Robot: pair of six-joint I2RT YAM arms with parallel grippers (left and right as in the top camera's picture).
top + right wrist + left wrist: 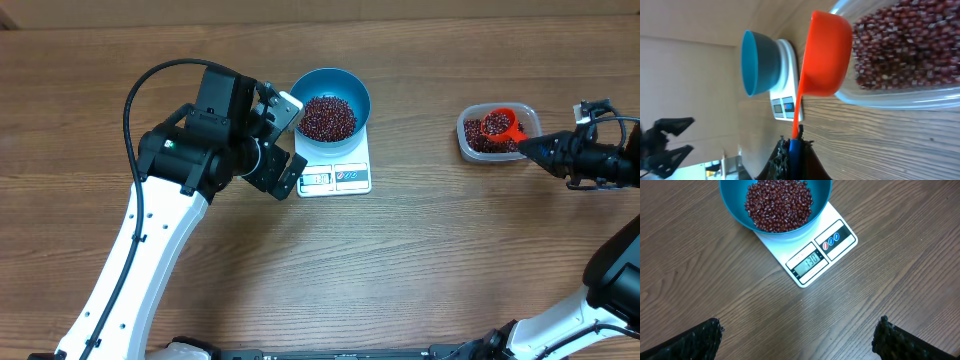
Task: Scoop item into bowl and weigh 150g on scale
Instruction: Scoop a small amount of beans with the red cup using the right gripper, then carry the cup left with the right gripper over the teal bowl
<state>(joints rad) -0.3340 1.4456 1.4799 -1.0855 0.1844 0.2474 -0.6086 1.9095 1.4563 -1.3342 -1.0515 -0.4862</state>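
While spread fully wide, holds nothing in the left gripper. Ahead of those jaws: one scale, reading 130 on its display, bearing one teal bowl with a heap of beans. Pinches shut with the right gripper on the thin handle of one orange scoop. Beyond those jaws, keeps the scoop's cup at the rim of one clear tub, more beans inside. Two heaps; far too many beans for counting.

Left arm up from 7 o'clock; left gripper jaws spread wide. Right gripper at 3 o'clock, pinched tight on orange scoop handle.
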